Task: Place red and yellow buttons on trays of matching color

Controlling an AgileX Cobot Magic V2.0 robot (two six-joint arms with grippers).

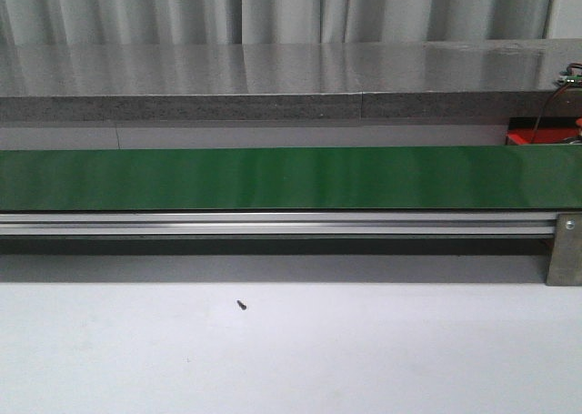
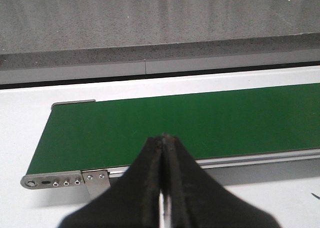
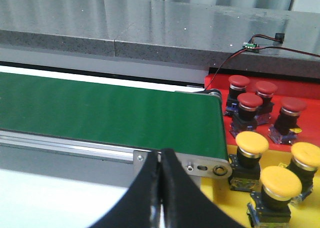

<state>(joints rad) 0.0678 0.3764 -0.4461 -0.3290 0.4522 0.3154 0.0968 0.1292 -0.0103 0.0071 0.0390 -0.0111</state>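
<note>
In the right wrist view several red buttons (image 3: 249, 100) stand on the red tray (image 3: 305, 86), just past the right end of the green conveyor belt (image 3: 110, 115). Three yellow buttons (image 3: 252, 143) stand on the yellow tray (image 3: 220, 198) in front of it. My right gripper (image 3: 161, 152) is shut on nothing, over the belt's near rail, left of the yellow tray. My left gripper (image 2: 164, 136) is shut and empty too, above the near edge of the belt (image 2: 190, 123) close to its left end. No button lies on the belt. Neither gripper shows in the front view.
The belt (image 1: 291, 177) runs across the front view on an aluminium rail (image 1: 273, 223), with a grey stone counter (image 1: 273, 77) behind it. A corner of the red tray (image 1: 536, 137) shows at far right. A small black screw (image 1: 241, 305) lies on the white table.
</note>
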